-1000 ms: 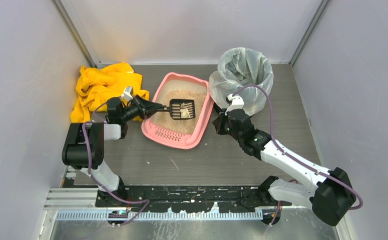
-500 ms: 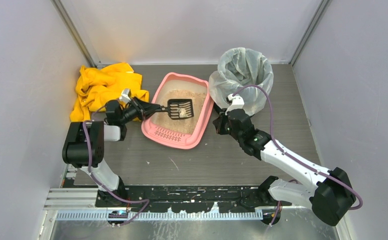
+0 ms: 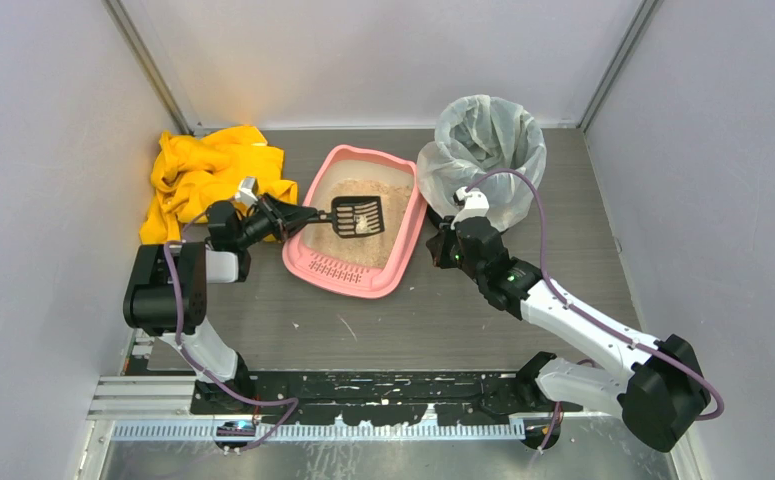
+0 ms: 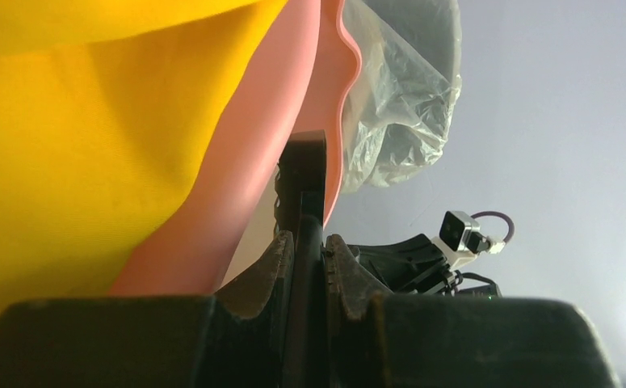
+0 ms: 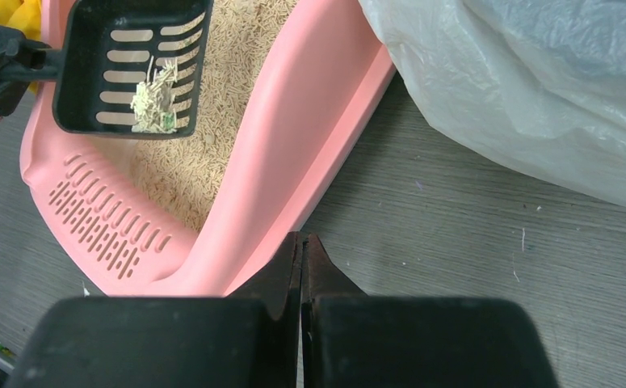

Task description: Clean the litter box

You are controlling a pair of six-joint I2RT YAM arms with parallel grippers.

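Observation:
The pink litter box (image 3: 403,255) lies mid-table with beige litter (image 3: 388,205) and a slotted lip (image 3: 335,268) at its near end. My left gripper (image 3: 281,216) is shut on the handle of a black slotted scoop (image 3: 357,216), held above the litter with a pale clump (image 5: 154,95) in it. In the left wrist view the handle (image 4: 308,242) is clamped between my fingers. My right gripper (image 3: 443,243) is shut and empty, its tips (image 5: 301,241) right at the box's right outer wall (image 5: 293,170).
A round bin with a clear plastic liner (image 3: 483,150) stands just right of the box, behind my right gripper. A crumpled yellow cloth (image 3: 208,175) lies left of the box, behind my left wrist. Grey walls close in the table on three sides.
My left gripper has drawn the scoop slightly back to the left over the litter. The right arm has barely moved.

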